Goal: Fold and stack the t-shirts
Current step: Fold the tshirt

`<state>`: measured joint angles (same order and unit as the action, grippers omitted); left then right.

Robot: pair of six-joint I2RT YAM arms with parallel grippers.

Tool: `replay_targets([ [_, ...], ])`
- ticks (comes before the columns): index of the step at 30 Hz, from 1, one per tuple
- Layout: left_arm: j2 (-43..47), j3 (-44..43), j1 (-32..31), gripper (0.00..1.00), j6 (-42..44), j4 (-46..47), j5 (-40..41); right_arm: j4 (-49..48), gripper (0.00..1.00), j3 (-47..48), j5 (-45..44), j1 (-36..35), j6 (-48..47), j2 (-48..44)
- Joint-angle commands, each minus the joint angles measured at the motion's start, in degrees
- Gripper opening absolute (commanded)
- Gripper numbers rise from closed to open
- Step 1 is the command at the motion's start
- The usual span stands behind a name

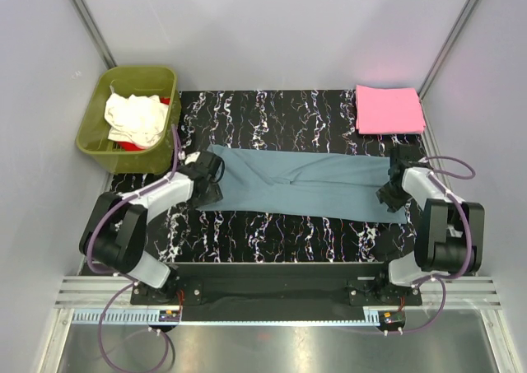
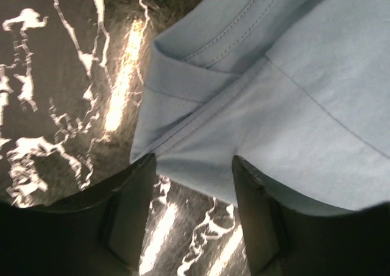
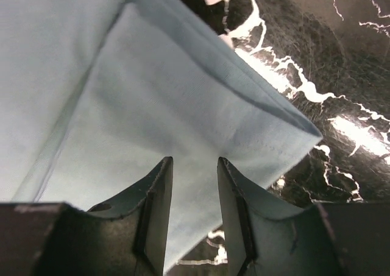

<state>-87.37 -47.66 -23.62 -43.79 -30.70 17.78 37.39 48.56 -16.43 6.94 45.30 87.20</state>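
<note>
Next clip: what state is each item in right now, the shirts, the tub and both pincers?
Blue-grey shirt: folded into a long strip across the table.
Pink shirt: folded flat, far right corner.
White shirt: crumpled in the tub.
Red shirt: mostly buried under it.
Tub: upright.
Left pincer: open at the strip's left end.
Right pincer: open at its right end.

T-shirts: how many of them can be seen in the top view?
4. A blue-grey one lies spread across the table, a folded pink one at the far right corner, and a cream-white one over a red one in the green tub. The tub may hide more.
</note>
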Motion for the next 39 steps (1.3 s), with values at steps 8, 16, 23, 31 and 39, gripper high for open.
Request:
replay_targets([
  [8,6.4,-15.3,8.1,0.73,13.5,4.9,-15.7,-14.1,0.6,10.7,27.4,-8.7,-18.0,-11.4],
  [16,-5.6,-29.1,13.4,0.78,24.4,4.8,-34.4,-19.5,0.63,21.1,39.8,-16.6,-21.7,-0.5],
  [23,-16.2,-35.3,12.4,0.78,27.9,0.8,-34.5,-20.3,0.64,21.9,41.0,-16.8,-22.9,-0.6],
  [31,-24.6,-40.6,12.0,0.77,30.0,-1.1,-35.9,-21.7,0.64,21.5,42.5,-16.9,-22.1,0.1],
  [39,-30.6,-45.0,12.0,0.66,31.4,-0.7,-42.5,-22.9,0.64,22.7,43.8,-17.9,-21.5,3.0],
])
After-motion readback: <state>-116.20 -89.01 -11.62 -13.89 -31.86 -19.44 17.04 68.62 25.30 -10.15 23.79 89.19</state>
